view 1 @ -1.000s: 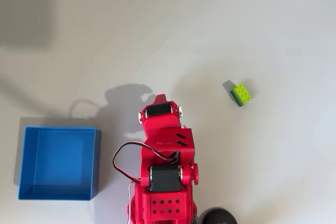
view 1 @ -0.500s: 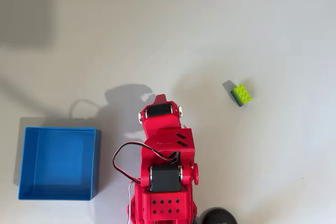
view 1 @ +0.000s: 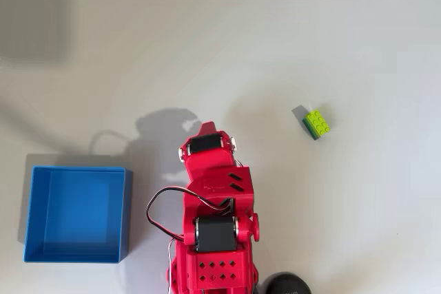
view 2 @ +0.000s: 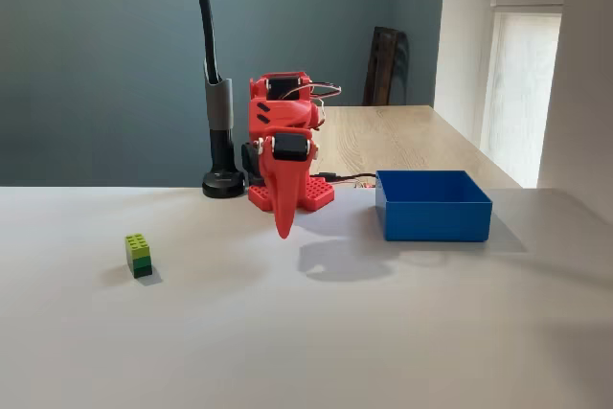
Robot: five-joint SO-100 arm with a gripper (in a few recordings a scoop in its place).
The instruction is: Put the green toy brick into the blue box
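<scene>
Nearest in the fixed view lies a broad bare stretch of the pale worktop. On it, at the left, the green toy brick is seen standing upright, its lime studded face turned toward the camera and a darker green layer below. In the overhead view the green toy brick lies alone, well to the right of the arm and beyond it, with open worktop all round, so a descent from above looks unobstructed.

Farther back, at the middle, the red arm is folded over its base, and the gripper is pointed down at the worktop, well apart from the brick. The fingers appear pressed together into one red point, and nothing is held between them. This is judged to be a parked pose: the reach toward the brick seems not yet under way.

To the right of the arm in the fixed view, the blue box rests flat, open-topped and empty, close beside the base, so little travel should be needed once the brick is carried there.

Farthest back, a black lamp post stands on its round foot just left of the arm.
</scene>
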